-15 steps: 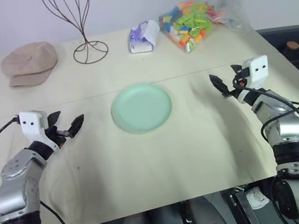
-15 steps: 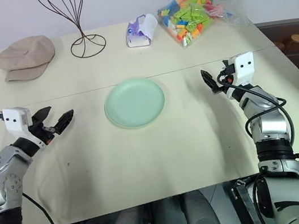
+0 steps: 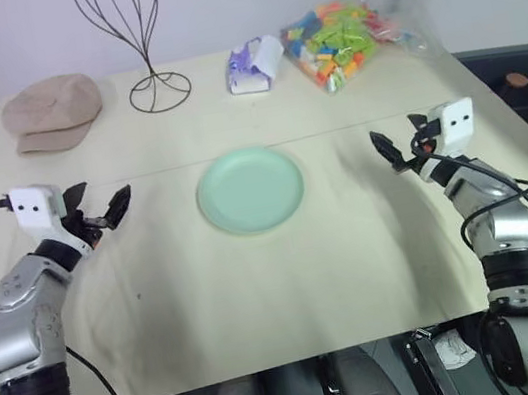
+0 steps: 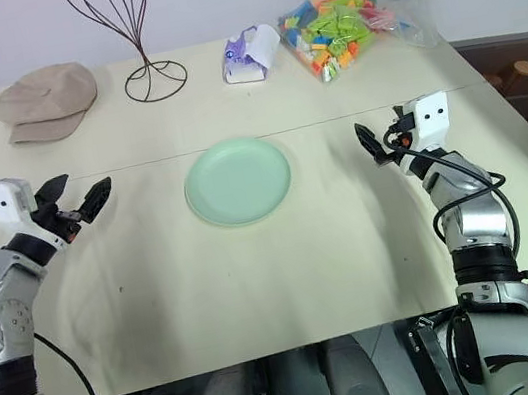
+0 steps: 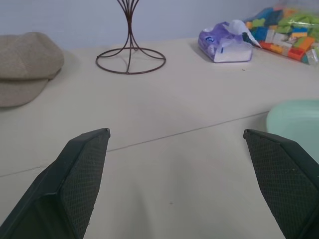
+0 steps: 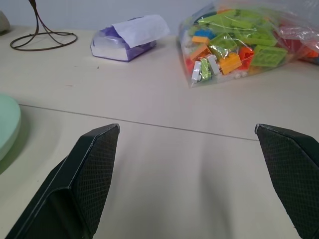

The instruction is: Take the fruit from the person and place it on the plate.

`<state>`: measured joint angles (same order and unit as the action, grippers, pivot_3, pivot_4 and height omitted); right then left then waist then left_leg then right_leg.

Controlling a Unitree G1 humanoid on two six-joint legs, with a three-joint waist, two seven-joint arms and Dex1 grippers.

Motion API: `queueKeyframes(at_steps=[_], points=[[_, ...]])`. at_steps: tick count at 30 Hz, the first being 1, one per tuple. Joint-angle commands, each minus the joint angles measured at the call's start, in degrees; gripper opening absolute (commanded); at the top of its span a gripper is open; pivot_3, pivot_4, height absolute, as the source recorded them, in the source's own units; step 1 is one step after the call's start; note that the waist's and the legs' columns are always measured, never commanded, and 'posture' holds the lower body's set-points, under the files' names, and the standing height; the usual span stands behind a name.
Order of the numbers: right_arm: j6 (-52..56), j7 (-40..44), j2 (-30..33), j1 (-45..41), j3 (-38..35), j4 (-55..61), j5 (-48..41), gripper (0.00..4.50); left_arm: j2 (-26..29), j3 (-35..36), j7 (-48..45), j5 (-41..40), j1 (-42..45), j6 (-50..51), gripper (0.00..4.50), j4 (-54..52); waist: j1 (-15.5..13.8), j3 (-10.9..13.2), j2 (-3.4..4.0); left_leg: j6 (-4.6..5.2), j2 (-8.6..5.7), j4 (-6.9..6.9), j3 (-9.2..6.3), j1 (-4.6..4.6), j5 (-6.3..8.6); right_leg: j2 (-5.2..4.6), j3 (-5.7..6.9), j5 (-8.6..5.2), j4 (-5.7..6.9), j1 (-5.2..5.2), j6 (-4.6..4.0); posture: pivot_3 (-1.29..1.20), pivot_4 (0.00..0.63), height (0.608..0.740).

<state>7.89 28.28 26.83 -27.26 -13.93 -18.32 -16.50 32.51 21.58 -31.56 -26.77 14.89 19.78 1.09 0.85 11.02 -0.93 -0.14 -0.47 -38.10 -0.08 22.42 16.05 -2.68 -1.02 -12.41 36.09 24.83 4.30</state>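
Cut off at the picture edges

In the left wrist view the plate point(image 5: 294, 122) runs off the edge, showing just its left part, and the tan cap point(image 5: 25, 64) and the bag of toy blocks point(image 5: 289, 30) are clipped too. The wire stand point(image 3: 138, 36) loses its top in the head views. Print on the tissue pack point(image 6: 124, 40) is too small to read.

A robot test room or lab, by its look: a plain beige table point(image 3: 259, 289) against bare white walls, its far edge lined with unrelated props: a flat cap point(image 3: 54, 111), wire stand point(image 3: 138, 36), tissue pack point(image 3: 254, 65) and bag of toy blocks point(image 3: 339, 38).
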Motion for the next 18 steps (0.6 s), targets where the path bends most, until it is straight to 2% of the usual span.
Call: queueKeyframes(at_steps=[1,18], points=[[-1.06,-0.02,0.45,-0.88,-0.74,1.07,-0.21,4.45,0.24,0.49,-0.37,-0.61,-0.33,-0.17,4.5,-2.0,-0.01,0.0,0.0,0.0,0.0,0.0,0.0,0.0,0.0,0.0,0.0,0.0,0.0,0.0,0.0,0.0,0.15,0.74],[-0.99,0.21,0.47,-0.91,-0.71,0.88,-0.24,4.45,0.41,0.59,-0.78,-0.63,-1.14,0.73,4.5,-2.69,-0.01,0.0,0.0,0.0,0.0,0.0,0.0,0.0,0.0,0.0,0.0,0.0,0.0,0.0,0.0,0.0,0.15,0.74]])
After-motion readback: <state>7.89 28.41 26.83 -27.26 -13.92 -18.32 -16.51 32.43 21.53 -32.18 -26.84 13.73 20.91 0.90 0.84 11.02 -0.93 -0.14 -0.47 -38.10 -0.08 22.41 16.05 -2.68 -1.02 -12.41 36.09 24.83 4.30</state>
